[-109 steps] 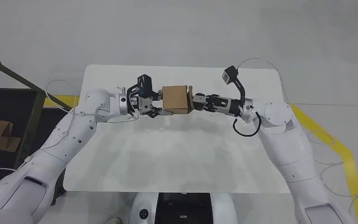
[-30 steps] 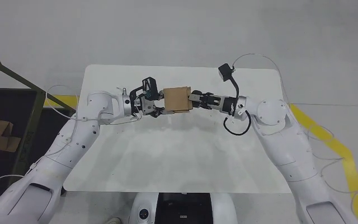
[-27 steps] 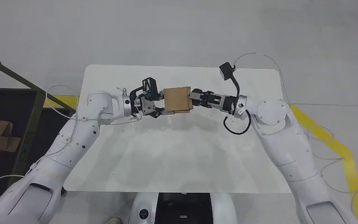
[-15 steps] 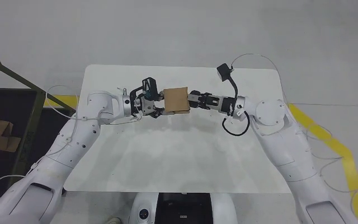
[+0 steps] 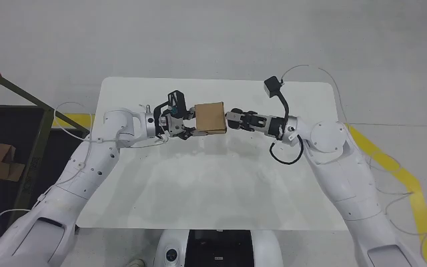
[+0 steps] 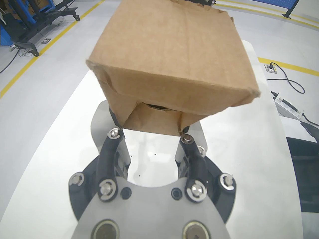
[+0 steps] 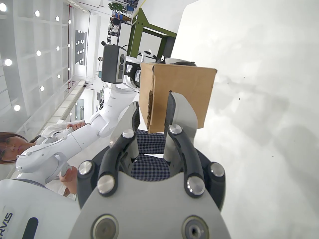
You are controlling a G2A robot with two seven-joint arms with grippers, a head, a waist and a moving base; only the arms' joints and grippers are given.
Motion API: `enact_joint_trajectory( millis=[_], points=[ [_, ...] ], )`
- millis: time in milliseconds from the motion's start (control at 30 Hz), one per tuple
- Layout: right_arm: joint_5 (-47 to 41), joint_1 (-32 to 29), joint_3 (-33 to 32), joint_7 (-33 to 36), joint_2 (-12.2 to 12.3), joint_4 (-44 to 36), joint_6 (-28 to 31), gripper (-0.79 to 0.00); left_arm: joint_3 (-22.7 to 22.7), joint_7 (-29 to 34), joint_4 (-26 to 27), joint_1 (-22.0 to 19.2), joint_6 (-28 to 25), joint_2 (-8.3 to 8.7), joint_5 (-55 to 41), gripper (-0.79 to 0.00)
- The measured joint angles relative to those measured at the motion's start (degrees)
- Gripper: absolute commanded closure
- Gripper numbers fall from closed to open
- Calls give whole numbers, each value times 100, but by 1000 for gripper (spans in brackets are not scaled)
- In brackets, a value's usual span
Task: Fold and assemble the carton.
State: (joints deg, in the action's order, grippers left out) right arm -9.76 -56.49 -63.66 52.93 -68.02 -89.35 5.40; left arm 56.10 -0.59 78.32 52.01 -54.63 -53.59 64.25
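The carton [image 5: 209, 117] is being held above the worktop [image 5: 200, 193], by the left gripper. The left gripper [image 6: 150, 129] is gripping its near end flap with fingers set wide; the right gripper [image 7: 153, 99] is just off the opposite wall edge, fingers part open. In the left wrist view the carton is hiding most of the right gripper, a dark gap is showing under the flap, and a black cable [image 6: 285, 75] is lying on the floor beyond

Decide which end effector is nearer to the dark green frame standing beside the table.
Left. The left end effector is at the side of the carton that faces the green frame. The right end effector is at the carton's opposite side, farther from the frame.
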Motion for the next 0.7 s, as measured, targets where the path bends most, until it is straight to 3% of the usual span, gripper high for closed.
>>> enact_joint_trajectory(
  millis=[333, 467, 533, 567, 600, 633, 700],
  points=[
    [-20, 81, 169, 19, -24, -47, 42, -212, -16, 77, -9, -8, -26, -43, -6, -305],
    [80, 94, 93, -129, -11, -42, 68, -289, -5, 99, -54, -11, -39, -57, -13, -302],
    [186, 47, -30, -230, 16, -77, 84, -354, 4, 104, -144, -13, -40, -63, -48, -299],
    [265, -4, -125, -293, 38, -135, 148, -425, 5, 119, -228, -18, -35, -69, -60, -299],
    [310, -51, -194, -330, 54, -191, 247, -542, -2, 142, -297, -25, -25, -74, -56, -299],
    [347, -105, -260, -362, 68, -240, 379, -785, -20, 173, -369, -36, -13, -82, -39, -299],
    [411, -241, -404, -466, 97, -304, 718, -785, -89, 214, -537, -67, -7, -112, -20, -299]
  ],
)
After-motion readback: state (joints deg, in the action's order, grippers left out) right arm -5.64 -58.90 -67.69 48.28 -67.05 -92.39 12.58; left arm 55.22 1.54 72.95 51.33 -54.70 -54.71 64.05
